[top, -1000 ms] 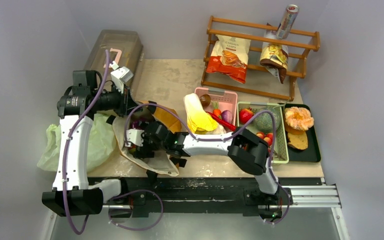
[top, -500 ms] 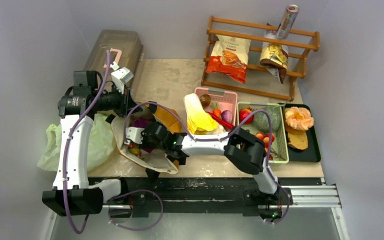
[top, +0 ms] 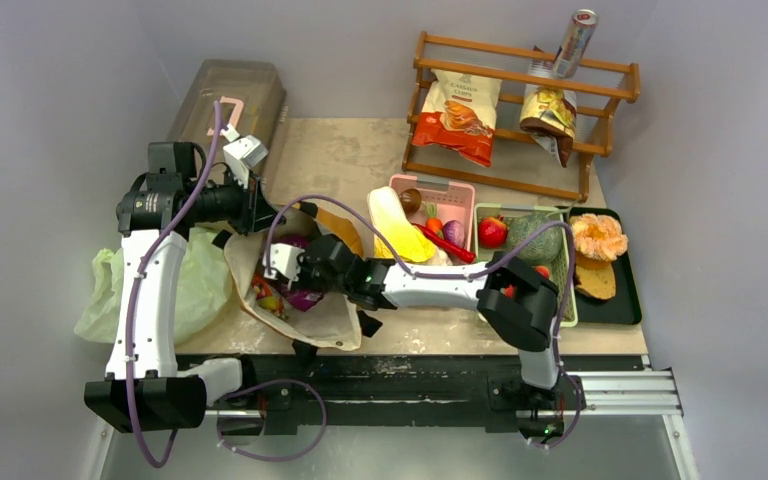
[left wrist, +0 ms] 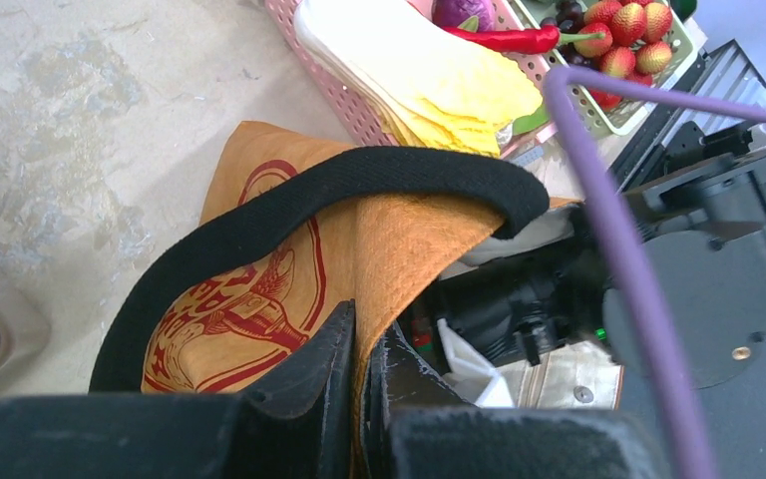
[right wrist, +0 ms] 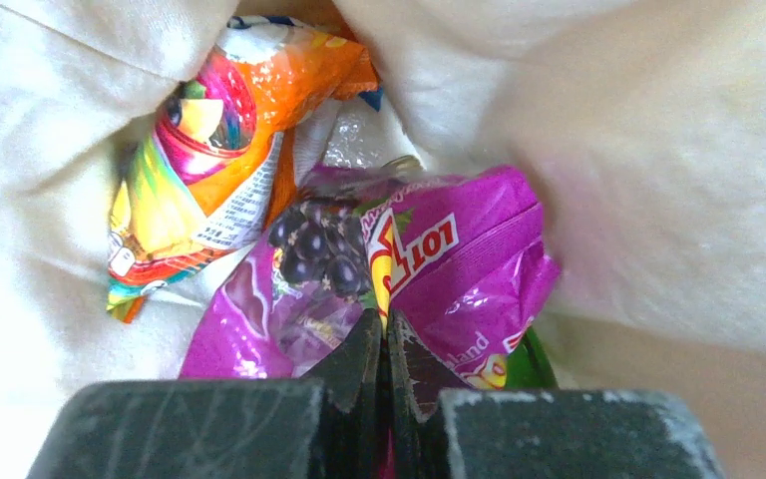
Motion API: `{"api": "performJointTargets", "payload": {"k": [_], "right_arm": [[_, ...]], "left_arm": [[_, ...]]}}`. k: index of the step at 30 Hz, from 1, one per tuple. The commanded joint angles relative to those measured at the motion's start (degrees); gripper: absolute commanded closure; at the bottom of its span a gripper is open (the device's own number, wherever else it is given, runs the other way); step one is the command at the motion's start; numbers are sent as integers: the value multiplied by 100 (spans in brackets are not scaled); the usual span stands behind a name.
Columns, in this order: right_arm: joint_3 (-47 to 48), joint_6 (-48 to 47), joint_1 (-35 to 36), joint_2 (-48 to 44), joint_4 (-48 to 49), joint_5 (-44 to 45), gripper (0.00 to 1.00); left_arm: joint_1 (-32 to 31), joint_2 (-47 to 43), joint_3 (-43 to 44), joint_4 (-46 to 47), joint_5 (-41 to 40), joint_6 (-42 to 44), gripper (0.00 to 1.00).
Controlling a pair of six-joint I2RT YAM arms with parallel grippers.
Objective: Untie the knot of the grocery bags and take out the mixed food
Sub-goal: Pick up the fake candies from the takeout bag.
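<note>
The mustard-brown tote (top: 332, 232) lies open on the table, cream lining (right wrist: 80, 329) showing. My left gripper (left wrist: 367, 344) is shut on its orange edge beside the black strap (left wrist: 359, 175), holding the mouth up. Reaching inside the tote, my right gripper (right wrist: 386, 334) is shut on a purple snack packet (right wrist: 459, 259) printed with grapes. An orange packet (right wrist: 219, 120) lies behind it. The pale-green plastic bag (top: 200, 285) lies flat at the left; its knot is out of view. Cabbage (top: 397, 225), chilli (top: 447, 243) and melon (top: 533, 238) sit in baskets.
A pink basket (top: 457, 190) and a green basket (top: 563, 300) stand right of the tote, with a black tray (top: 628, 290) beyond. A wooden rack (top: 520, 180) with chip bags and a can is at the back right. A lidded box (top: 228, 100) stands back left.
My right gripper has shut on the purple packet and drawn back a little toward the tote's mouth. The left gripper has kept its hold on the tote's edge.
</note>
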Motion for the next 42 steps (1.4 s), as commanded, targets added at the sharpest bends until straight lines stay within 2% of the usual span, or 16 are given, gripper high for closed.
{"api": "performJointTargets", "payload": {"k": [1, 12, 19, 20, 22, 23, 28, 30, 36, 42], "right_arm": [[52, 319, -50, -739, 288, -525, 100], [459, 417, -50, -1376, -85, -1080, 100], [545, 107, -49, -1006, -987, -1118, 98], [639, 97, -49, -917, -1233, -1173, 82], [737, 93, -50, -828, -1534, -1181, 42], [694, 102, -49, -840, -1552, -1158, 32], [546, -6, -48, -812, -1836, -906, 14], [592, 20, -47, -664, -2055, -888, 4], [492, 114, -49, -276, -2331, -192, 1], [646, 395, -74, 119, -2541, 77, 10]], "left_arm": [[17, 3, -48, 151, -98, -56, 100], [14, 38, -82, 258, -282, -157, 100], [12, 36, -117, 275, -233, -172, 100], [12, 39, -117, 276, -232, -177, 100], [20, 7, -123, 266, -236, -145, 100], [21, -8, -137, 267, -241, -140, 100], [17, -33, -136, 235, -217, -127, 100], [21, -44, -117, 207, -215, -92, 100], [20, -47, -134, 173, -216, -64, 100], [13, -59, -134, 111, -231, -1, 100]]}}
